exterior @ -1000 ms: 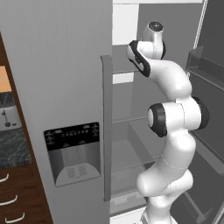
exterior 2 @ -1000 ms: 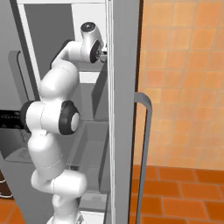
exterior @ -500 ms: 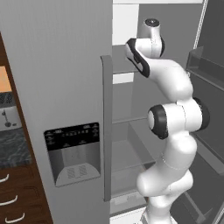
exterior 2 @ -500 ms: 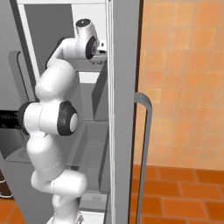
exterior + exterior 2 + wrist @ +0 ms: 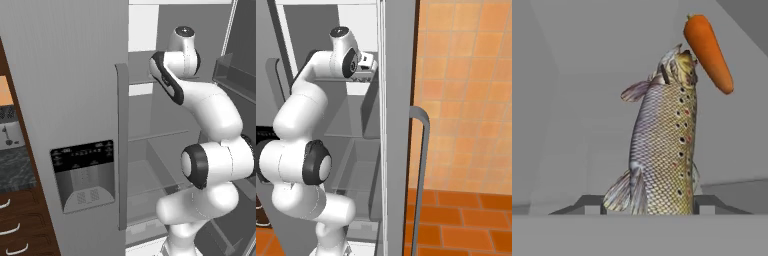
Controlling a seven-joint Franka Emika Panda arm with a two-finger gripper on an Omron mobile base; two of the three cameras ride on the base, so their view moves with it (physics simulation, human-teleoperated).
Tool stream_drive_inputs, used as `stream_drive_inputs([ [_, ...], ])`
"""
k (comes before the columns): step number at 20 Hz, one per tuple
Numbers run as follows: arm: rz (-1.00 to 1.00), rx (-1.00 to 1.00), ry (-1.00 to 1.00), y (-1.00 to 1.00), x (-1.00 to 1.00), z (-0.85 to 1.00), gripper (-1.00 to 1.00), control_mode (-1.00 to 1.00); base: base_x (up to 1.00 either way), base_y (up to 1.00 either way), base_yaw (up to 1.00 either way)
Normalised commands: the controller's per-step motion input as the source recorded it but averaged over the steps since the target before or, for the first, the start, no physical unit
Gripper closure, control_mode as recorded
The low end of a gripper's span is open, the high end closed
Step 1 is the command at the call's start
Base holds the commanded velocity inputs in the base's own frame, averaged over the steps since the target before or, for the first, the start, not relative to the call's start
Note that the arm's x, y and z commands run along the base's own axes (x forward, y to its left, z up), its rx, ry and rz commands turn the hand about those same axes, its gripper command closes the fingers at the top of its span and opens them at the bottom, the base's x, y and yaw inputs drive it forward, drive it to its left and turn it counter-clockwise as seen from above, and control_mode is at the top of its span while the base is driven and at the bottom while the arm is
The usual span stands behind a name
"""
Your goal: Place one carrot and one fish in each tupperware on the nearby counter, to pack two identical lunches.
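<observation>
Raised a little since a second ago inside the fridge (image 5: 90, 75), the pincer (image 5: 649, 202) grips the fish (image 5: 662, 150) near its tail, the slippery, stiff body reaching towards the carrot (image 5: 708, 52), so a mid-body hold seems safer.

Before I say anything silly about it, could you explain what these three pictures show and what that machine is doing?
It is a white robot arm on a drivable base, reaching into an open fridge in a simulated kitchen. Two pictures come from cameras on the base, behind the arm to its left and right. The third comes from a camera on the hand, looking along the gripper. There a speckled fish stands between the two dark fingertips, so the jaws appear closed on it. An orange carrot lies just beyond the fish's far end; whether they touch is unclear. In the left base view, a dark stone counter sits left of the fridge.
</observation>
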Motion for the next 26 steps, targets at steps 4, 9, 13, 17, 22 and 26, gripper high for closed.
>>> stream_drive_inputs([
  [4,0.0,0.0,0.01,0.03,-1.0,-0.42,1.0,-1.0,0.0,0.0,0.0],
  [9,0.0,0.0,0.02,0.01,-1.0,-0.8,1.0,-1.0,0.0,0.0,0.0],
  [13,0.0,0.0,0.01,0.0,-1.0,-0.74,1.0,-1.0,0.0,0.0,0.0],
  [17,0.0,-0.01,0.0,0.01,-0.75,-0.47,1.0,1.0,-0.25,0.05,0.01],
  [22,0.0,0.0,0.0,0.0,0.0,0.0,1.0,1.0,-1.0,0.77,0.13],
  [26,0.0,0.0,0.0,0.0,0.0,0.0,1.0,1.0,-0.5,1.0,0.3],
])
